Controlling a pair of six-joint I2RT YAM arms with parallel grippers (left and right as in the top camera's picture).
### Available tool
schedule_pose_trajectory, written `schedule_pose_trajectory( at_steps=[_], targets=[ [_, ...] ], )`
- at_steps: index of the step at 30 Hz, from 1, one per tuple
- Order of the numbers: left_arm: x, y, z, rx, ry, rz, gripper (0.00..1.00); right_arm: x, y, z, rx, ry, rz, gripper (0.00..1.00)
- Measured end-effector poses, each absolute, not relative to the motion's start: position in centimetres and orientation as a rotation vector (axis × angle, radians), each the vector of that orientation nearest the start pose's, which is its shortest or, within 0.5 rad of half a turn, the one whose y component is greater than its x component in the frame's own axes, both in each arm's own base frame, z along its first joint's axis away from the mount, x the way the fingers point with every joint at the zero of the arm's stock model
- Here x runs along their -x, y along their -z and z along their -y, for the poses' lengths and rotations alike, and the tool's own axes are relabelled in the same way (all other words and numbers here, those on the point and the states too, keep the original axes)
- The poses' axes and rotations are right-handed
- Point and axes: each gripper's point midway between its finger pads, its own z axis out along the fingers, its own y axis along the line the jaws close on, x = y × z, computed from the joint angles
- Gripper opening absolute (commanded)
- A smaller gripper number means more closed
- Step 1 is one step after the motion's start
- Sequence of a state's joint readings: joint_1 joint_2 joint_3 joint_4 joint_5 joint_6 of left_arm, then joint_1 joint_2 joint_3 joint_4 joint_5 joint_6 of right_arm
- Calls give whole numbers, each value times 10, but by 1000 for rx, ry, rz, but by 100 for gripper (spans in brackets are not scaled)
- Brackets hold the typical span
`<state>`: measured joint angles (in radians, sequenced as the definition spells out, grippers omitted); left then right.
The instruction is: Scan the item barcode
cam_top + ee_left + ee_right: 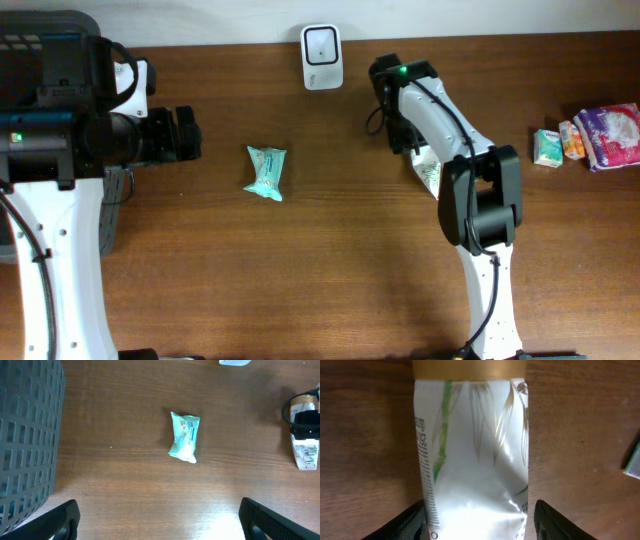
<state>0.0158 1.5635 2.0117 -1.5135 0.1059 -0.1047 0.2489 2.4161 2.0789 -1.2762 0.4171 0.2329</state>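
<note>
The item, a white packet [475, 460] printed with green leaves and topped by a gold band, lies on the wooden table. My right gripper [480, 522] straddles its near end with the jaws open; a strip of table shows between the packet and the right finger [560, 522]. From overhead the packet [428, 172] pokes out beneath the right gripper [412, 148]. The white barcode scanner [322, 57] stands at the table's back edge. My left gripper [185, 133] hangs wide open at the left, its fingers [60, 520] holding nothing.
A teal packet [267, 171] lies mid-table, left of the item. Several more packets [610, 135] sit at the far right. A dark grey mesh basket [25, 435] stands at the far left beside the left arm.
</note>
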Motion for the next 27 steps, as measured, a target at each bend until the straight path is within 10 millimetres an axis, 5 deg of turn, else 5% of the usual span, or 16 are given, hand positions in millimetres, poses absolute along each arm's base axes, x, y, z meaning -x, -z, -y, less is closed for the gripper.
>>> schedule_pose_trajectory(
  at_steps=[5,8,12,15,21,24,27],
  targets=[
    [-332,-323,13,123,170,-2634,99,-464,-13,-40,91,523,-3053,61],
    [-332,-323,13,123,170,-2634,99,-463,-10,-31,69,490,-3043,20],
    [-332,-323,13,123,170,-2633,99,-463,-8,-30,50,439,-3054,6],
    [-332,-323,13,123,169,-2633,99,-459,-11,-40,18,249,-3105,7],
    [-332,-323,13,123,170,-2634,99,-443,-34,-107,90,-357,-3202,28],
    [-332,-323,13,123,170,-2633,99,-436,-32,-118,122,-469,-3211,56],
    [-332,-323,13,123,170,-2633,99,-430,-27,-118,133,-477,-3230,57]
  ],
)
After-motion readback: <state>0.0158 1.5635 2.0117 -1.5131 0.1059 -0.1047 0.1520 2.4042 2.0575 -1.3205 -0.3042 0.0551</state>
